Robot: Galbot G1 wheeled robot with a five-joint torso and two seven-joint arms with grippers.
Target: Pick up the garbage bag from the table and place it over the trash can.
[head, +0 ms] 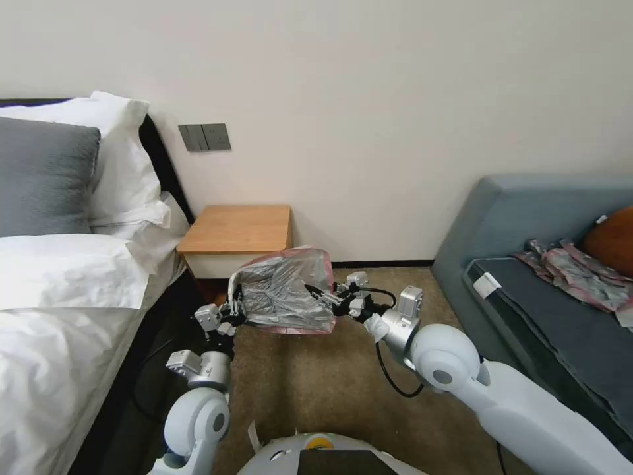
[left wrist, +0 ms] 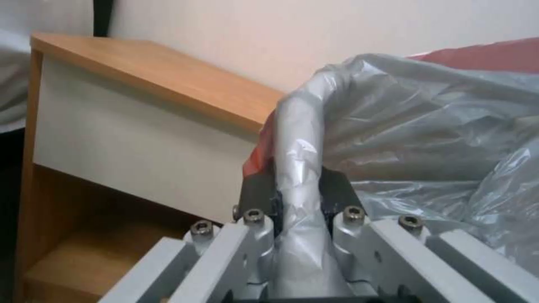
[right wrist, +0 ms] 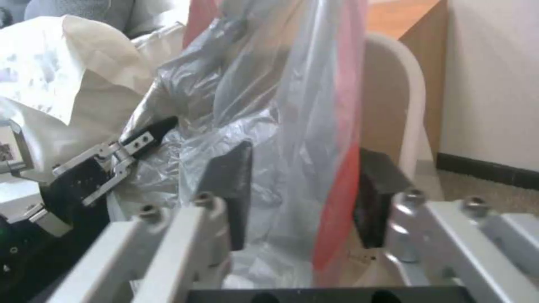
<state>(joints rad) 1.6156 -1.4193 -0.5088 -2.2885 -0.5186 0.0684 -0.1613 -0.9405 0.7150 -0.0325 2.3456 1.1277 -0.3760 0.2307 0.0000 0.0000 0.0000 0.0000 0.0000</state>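
The garbage bag (head: 287,290), grey-silver with a pink edge, hangs spread between my two grippers in front of the wooden table (head: 237,227). My left gripper (head: 234,310) is shut on the trash can's rim, with the bag (left wrist: 421,126) over it; the left wrist view shows its fingers (left wrist: 258,193) pinching the plastic at the gripper (left wrist: 297,193). My right gripper (head: 316,293) is closing at the bag's other side, and a pink-edged sheet of the bag (right wrist: 292,105) hangs loose between its spread fingers (right wrist: 230,185). The trash can (right wrist: 412,105) shows as a beige-white rim behind the bag, beside the table's side (right wrist: 429,50).
A bed (head: 59,316) with white and grey pillows runs along the left. A grey sofa (head: 527,218) stands on the right, carrying a wrinkly grey-pink plastic heap (head: 580,270) and an orange cushion (head: 613,241). Brown carpet (head: 316,389) lies between them.
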